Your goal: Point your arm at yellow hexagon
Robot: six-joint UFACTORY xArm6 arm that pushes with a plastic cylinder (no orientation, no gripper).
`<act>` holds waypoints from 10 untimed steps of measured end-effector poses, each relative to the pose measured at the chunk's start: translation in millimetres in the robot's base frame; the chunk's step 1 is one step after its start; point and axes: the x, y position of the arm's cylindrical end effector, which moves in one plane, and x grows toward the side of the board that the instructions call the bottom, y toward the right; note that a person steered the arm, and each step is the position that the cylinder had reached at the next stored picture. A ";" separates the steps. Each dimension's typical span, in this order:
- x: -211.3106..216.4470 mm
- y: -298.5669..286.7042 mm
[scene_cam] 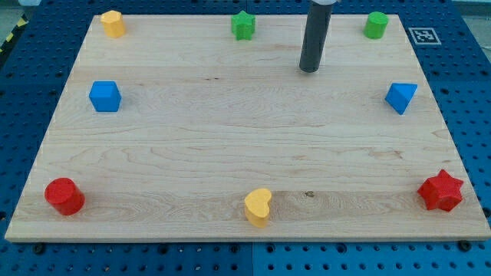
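Rod first: my tip (309, 70) sits near the view's top, between the green star (243, 25) and the green cylinder (376, 24), touching nothing. It has no pincer, so it holds nothing. The yellow hexagon (113, 24) waits far off in the view's top left corner. Going straight left, I think my tip could bump the green star. It could also stop at the blue cube by mistake.

The wooden board (230, 130) carries eight blocks. Yellow hexagon (113, 24) at eleven o'clock, green star (243, 25) at twelve, green cylinder (376, 24) at one, blue triangle (401, 97) at three, red star (441, 191) at four, yellow heart (258, 206) at six, red cylinder (64, 196) at eight, blue cube (105, 96) at nine. My tip (309, 69) rests between the two green blocks.
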 end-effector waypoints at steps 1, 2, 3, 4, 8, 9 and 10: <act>0.0 0.0; 8.9 -6.0; 14.7 -16.4; 14.7 -16.6; 14.6 -67.1; 13.4 -90.9; 11.0 -125.0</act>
